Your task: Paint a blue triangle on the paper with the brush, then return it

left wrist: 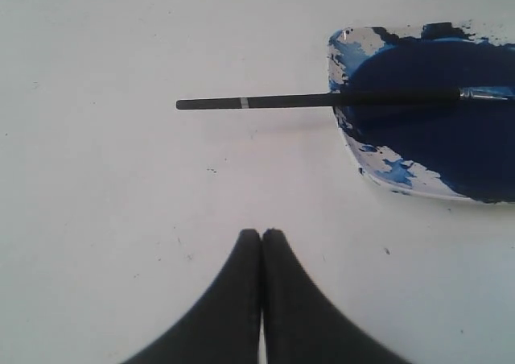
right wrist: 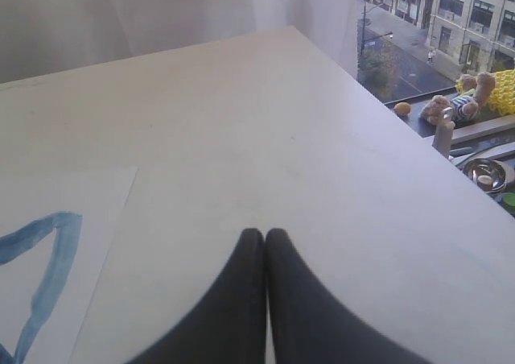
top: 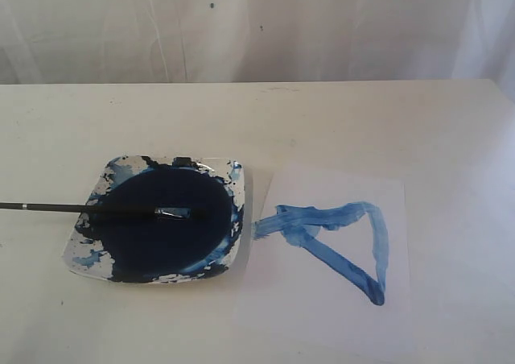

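The brush (top: 88, 208) lies across the paint dish (top: 235, 211), its bristle end in the dark navy pool and its black handle sticking out to the left over the table. The left wrist view shows the brush (left wrist: 273, 101) and the dish (left wrist: 366, 156) too. The blue triangle (top: 346, 243) is painted on the white paper (top: 338, 299), right of the dish. Part of the triangle (right wrist: 48, 275) and the paper (right wrist: 96, 195) also show in the right wrist view. My left gripper (left wrist: 261, 233) is shut and empty, over bare table short of the handle. My right gripper (right wrist: 265, 233) is shut and empty, beside the paper. Neither gripper shows in the exterior view.
The white table (top: 386, 122) runs back to a white curtain (top: 241, 26). In the right wrist view the table's edge (right wrist: 378, 110) drops off toward a sill holding a soft toy (right wrist: 451, 106) and a metal bowl (right wrist: 485, 173).
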Action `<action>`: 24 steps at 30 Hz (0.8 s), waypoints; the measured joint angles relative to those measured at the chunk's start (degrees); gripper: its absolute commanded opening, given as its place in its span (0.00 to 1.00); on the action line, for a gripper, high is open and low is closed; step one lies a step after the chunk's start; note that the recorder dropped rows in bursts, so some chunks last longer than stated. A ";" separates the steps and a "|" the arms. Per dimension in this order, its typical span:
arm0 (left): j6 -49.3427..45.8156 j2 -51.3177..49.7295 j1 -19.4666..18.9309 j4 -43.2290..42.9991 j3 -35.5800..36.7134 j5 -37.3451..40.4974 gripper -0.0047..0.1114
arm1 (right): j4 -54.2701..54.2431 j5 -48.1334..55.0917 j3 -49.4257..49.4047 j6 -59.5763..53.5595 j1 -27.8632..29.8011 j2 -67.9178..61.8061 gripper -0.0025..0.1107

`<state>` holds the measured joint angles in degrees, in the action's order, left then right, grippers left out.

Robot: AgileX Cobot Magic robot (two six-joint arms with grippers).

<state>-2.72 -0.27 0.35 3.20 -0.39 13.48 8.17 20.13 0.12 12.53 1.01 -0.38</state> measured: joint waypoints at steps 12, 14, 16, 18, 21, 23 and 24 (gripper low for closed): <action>0.08 0.00 0.00 0.00 0.00 -1.62 0.04 | 0.00 0.00 0.00 0.00 0.00 0.00 0.02; 0.08 0.00 0.00 0.00 0.00 -1.62 0.04 | 0.00 0.00 0.00 0.00 0.00 0.00 0.02; 0.08 0.00 0.00 0.00 0.00 -1.62 0.04 | 0.00 0.00 0.00 0.00 0.00 0.00 0.02; 0.08 0.00 0.00 0.00 0.00 -1.62 0.04 | 0.00 0.00 0.00 0.00 0.00 0.00 0.02; 0.08 0.00 0.00 0.00 0.00 -1.62 0.04 | 0.00 0.00 0.00 0.00 -0.45 0.00 0.02; 0.08 0.00 0.00 0.00 0.00 -1.62 0.04 | 0.00 0.00 0.00 0.00 -2.15 0.00 0.02; 0.08 0.00 0.00 0.00 0.00 -1.62 0.04 | 0.00 0.00 0.00 0.00 -2.67 0.00 0.02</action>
<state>-2.64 -0.27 0.35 3.20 -0.39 11.87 8.17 20.13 0.12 12.53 -1.66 -0.38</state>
